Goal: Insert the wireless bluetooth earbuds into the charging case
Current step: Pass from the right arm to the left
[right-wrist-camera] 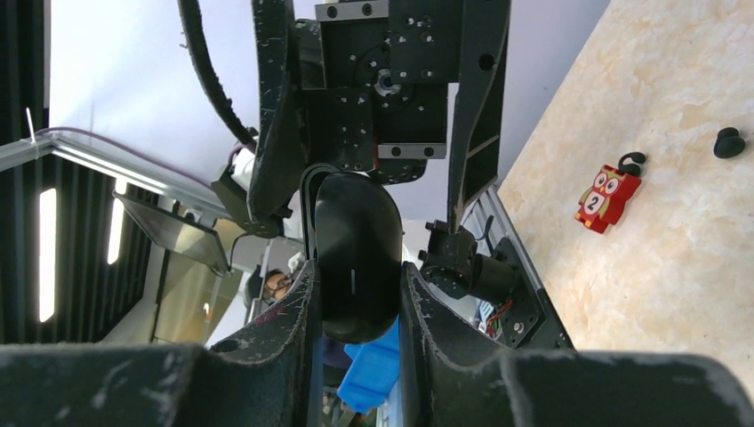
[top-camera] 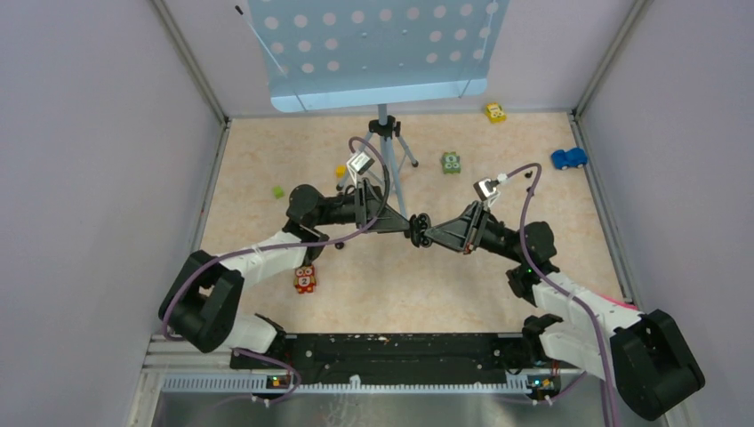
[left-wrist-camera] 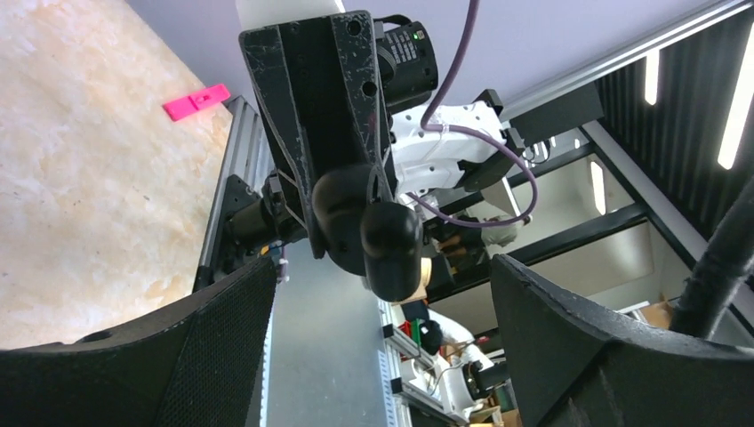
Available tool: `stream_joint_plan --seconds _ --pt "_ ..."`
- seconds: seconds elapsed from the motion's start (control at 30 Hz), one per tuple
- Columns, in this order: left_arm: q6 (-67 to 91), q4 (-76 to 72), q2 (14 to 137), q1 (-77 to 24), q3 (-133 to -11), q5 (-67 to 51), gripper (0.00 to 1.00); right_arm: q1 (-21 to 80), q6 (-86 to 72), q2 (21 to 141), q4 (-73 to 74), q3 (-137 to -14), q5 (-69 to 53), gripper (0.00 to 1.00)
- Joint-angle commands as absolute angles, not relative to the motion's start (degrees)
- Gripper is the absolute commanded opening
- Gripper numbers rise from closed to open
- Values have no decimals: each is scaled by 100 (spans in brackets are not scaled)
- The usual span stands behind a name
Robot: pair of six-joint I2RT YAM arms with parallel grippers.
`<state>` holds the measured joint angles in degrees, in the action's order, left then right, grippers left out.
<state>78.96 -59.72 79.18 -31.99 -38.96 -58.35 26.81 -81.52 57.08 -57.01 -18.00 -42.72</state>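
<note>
The right gripper (right-wrist-camera: 356,277) has its fingers clamped on the flat sides of the charging case (right-wrist-camera: 356,236), holding it in the air mid-table, probably to present it to the other arm. The left gripper (left-wrist-camera: 382,267) has its fingers spread wide on either side of the case without touching it. Both earbuds (right-wrist-camera: 729,142) lie on the table (right-wrist-camera: 676,302) near the red owl block (right-wrist-camera: 607,197), at about 8 o'clock from the case in the top view.

A red owl block (top-camera: 305,279) numbered 2 is lying on the tabletop (top-camera: 427,285). A blue toy car (top-camera: 569,158) and, probably, a yellow owl block (top-camera: 495,112) are sitting toward the far right corner.
</note>
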Motion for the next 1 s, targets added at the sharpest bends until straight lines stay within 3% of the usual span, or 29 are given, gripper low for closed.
stream_joint_plan --seconds 0.0,0.3,0.6,0.83,0.97 --pt "8432 -7129 8135 -3270 -3958 -5910 91 2631 -8191 5748 -6196 -2016 -4241 0" --pt "7901 -6390 7995 -3389 -4126 -5881 83 2628 -8110 5695 -5991 -2046 -4254 0" --pt "7472 -5711 7858 -3430 -4248 -5827 66 2634 -8012 5660 -5833 -2055 -4250 0" --pt "7447 -5617 7912 -3472 -4390 -5856 68 2628 -7972 5667 -5748 -2054 -4245 0" --pt "7419 -5552 7907 -3498 -4391 -5845 60 2629 -7971 5692 -5765 -2078 -4245 0"
